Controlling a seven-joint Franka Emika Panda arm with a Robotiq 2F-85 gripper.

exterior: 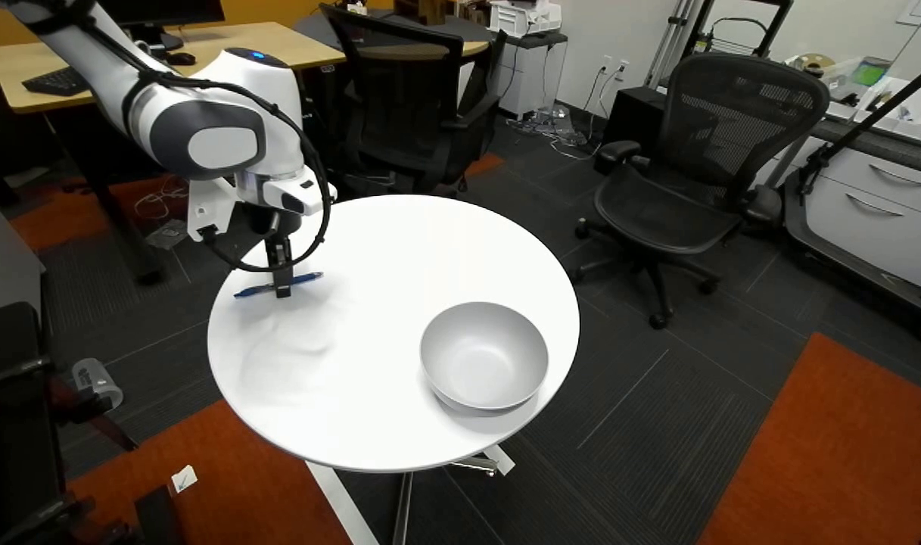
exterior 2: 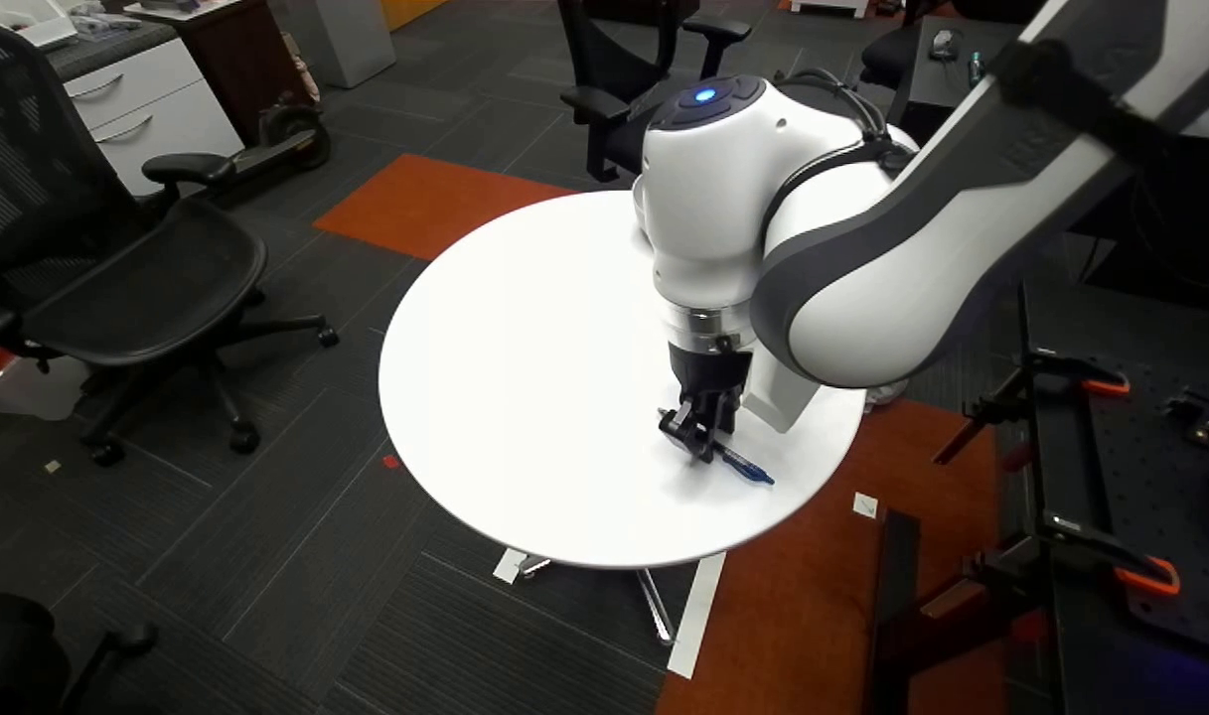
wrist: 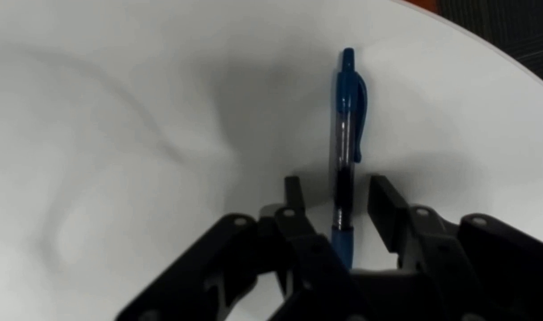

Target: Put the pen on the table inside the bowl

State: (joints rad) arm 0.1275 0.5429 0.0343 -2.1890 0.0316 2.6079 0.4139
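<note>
The blue pen (wrist: 345, 133) lies on the round white table (exterior: 384, 409) near its edge. It also shows in both exterior views (exterior: 306, 278) (exterior 2: 745, 465). My gripper (wrist: 334, 191) points down at the table, its fingers partly apart on either side of the pen's middle. A gap shows between the pen and each finger. The left finger hides part of the pen's grip end in the wrist view. The gripper is low over the table in both exterior views (exterior: 281, 288) (exterior 2: 698, 442). The silver-grey bowl (exterior: 484, 356) stands across the table, its inside bare. A sliver of it seems to show behind the arm (exterior 2: 641, 209).
A black mesh chair (exterior: 710, 151) stands beside the table. Another black chair (exterior: 399, 98) and a wooden desk (exterior: 256, 45) are behind it. A black workbench with orange clamps (exterior 2: 1150, 576) stands near the table.
</note>
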